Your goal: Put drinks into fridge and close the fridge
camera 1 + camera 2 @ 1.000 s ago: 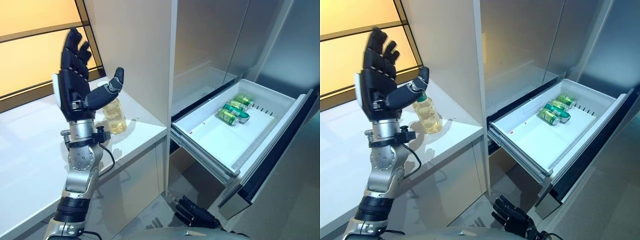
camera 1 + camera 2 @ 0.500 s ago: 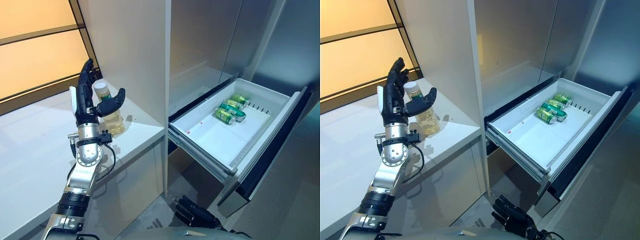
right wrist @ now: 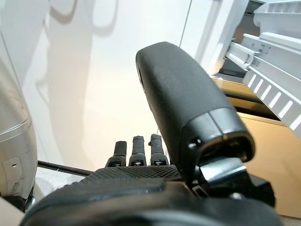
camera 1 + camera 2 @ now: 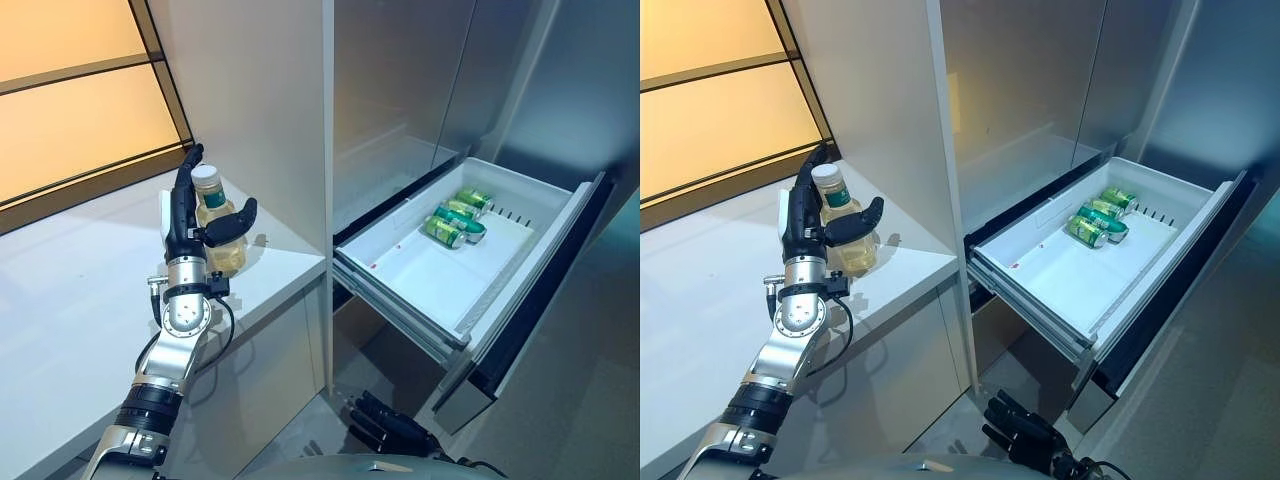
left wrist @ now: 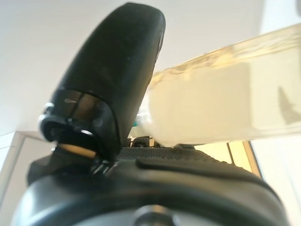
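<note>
A clear bottle of yellowish drink [image 4: 226, 252] with a pale cap stands on the white counter [image 4: 70, 310] beside the tall cabinet wall. My left hand [image 4: 183, 215] is upright at the bottle, its fingers straight behind it and the thumb [image 5: 117, 70] in front; the bottle [image 5: 221, 108] lies against the palm. The hand is open. Green cans [image 4: 451, 217] lie at the far end of the open white fridge drawer [image 4: 400, 290]. My right hand [image 4: 390, 425] hangs low in front of the drawer, fingers relaxed and empty.
The drawer sticks out to the right of the counter, with its dark front panel [image 4: 530, 320] at the outer end. The grey cabinet wall [image 4: 260, 110] rises right behind the bottle. An orange-lit window [image 4: 70, 100] backs the counter.
My left hand has dropped from a raised, spread pose and moved in around the bottle, fingers behind and thumb in front. The camera has shifted slightly. The right hand has not moved.
</note>
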